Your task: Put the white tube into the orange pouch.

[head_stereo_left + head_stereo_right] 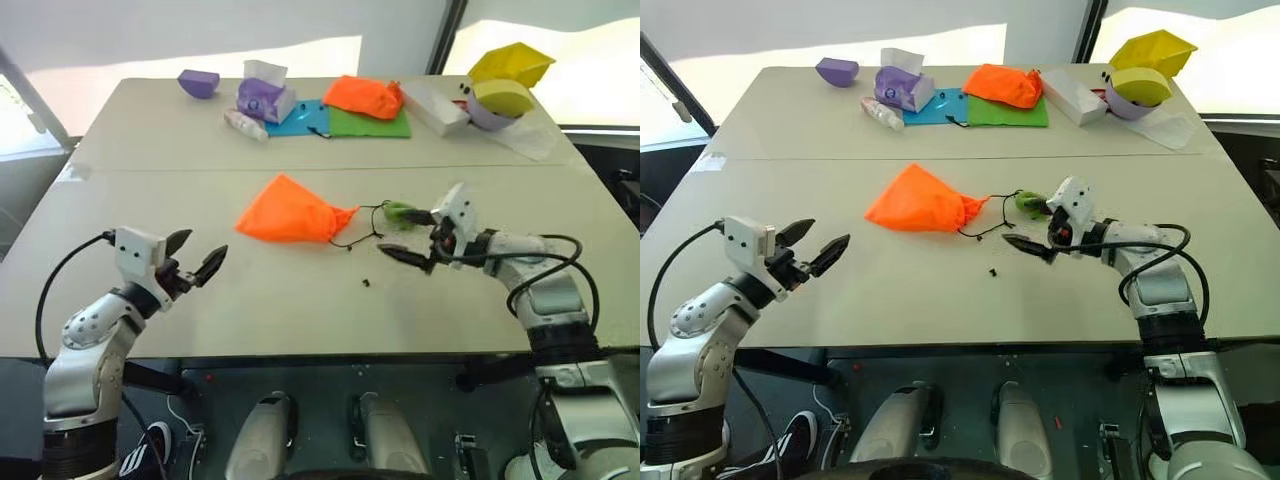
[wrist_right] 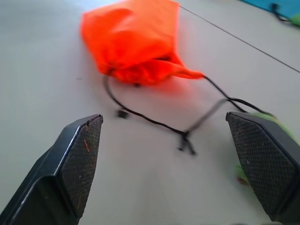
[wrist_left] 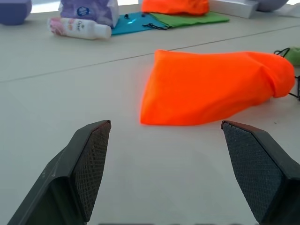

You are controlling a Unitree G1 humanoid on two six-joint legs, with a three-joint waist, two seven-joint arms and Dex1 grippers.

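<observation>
Centre of frame: orange pouch (image 1: 290, 211), lying flat and bulging, neck cinched, black cord (image 1: 362, 232) trailing right to green ring (image 1: 398, 211). White tube: at the back left, beside the purple tissue pack. Lower left: left gripper (image 1: 196, 256), jaws wide, empty. Right of centre: right gripper (image 1: 412, 236), jaws wide, empty, beside the cord. Risk: a finger snagging the cord would drag the pouch.

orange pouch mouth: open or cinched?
Cinched. The orange pouch narrows to a gathered neck at its right end, black cord trailing loose to the green ring. Contents cannot be seen.
</observation>
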